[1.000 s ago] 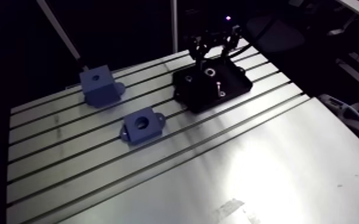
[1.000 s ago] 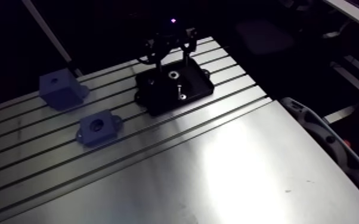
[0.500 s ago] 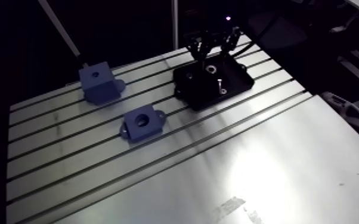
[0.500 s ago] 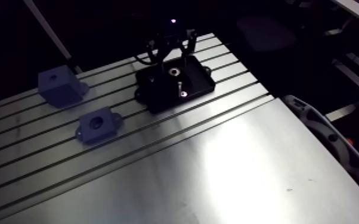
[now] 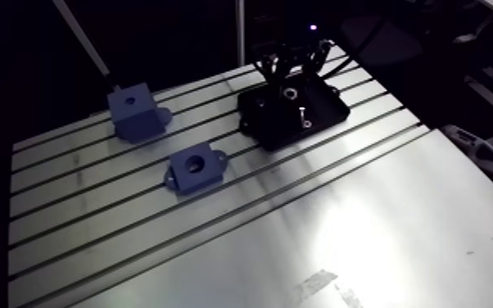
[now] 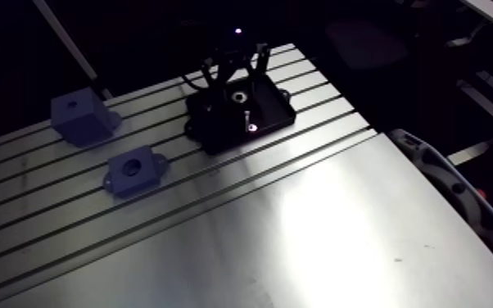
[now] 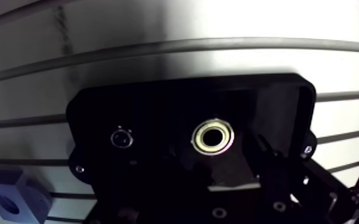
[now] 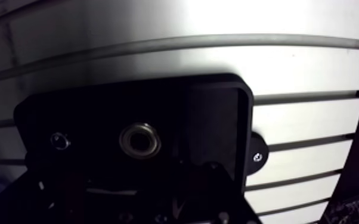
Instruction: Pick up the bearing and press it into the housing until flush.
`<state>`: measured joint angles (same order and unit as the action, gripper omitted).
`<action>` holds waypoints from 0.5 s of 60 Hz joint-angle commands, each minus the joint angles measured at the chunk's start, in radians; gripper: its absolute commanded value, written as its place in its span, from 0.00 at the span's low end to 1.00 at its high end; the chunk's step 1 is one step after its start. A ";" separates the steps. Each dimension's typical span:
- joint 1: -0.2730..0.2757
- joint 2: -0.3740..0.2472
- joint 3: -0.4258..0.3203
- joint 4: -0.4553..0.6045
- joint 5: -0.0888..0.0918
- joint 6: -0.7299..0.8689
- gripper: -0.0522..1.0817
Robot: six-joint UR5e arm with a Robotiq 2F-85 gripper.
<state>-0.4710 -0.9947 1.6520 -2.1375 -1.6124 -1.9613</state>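
Bearing [image 7: 213, 137] sits in tray [image 7: 128, 101]: a metal ring, judged light, rigid and slippery. Hand [image 5: 295, 79] is spread above it, empty. Grip across the outer rim.

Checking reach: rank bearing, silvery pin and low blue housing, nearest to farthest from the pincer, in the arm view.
1. Bearing, in the black tray below the pincer.
2. Silvery pin, same tray, camera side.
3. Low blue housing, mid-table.

It was a robotics lab: a slotted aluminium table [image 5: 241, 246] carried a black tray [image 5: 270, 131] at one o'clock, a tall blue block [image 5: 137, 113] at ten, a low blue block [image 5: 194, 170] at nine.
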 commanded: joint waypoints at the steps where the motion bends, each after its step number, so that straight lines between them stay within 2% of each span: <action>1: 0.000 0.004 0.001 -0.001 0.001 0.000 0.36; 30: 0.000 0.009 0.002 -0.014 -0.001 -0.002 0.42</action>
<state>-0.4710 -0.9869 1.6542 -2.1495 -1.6128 -1.9625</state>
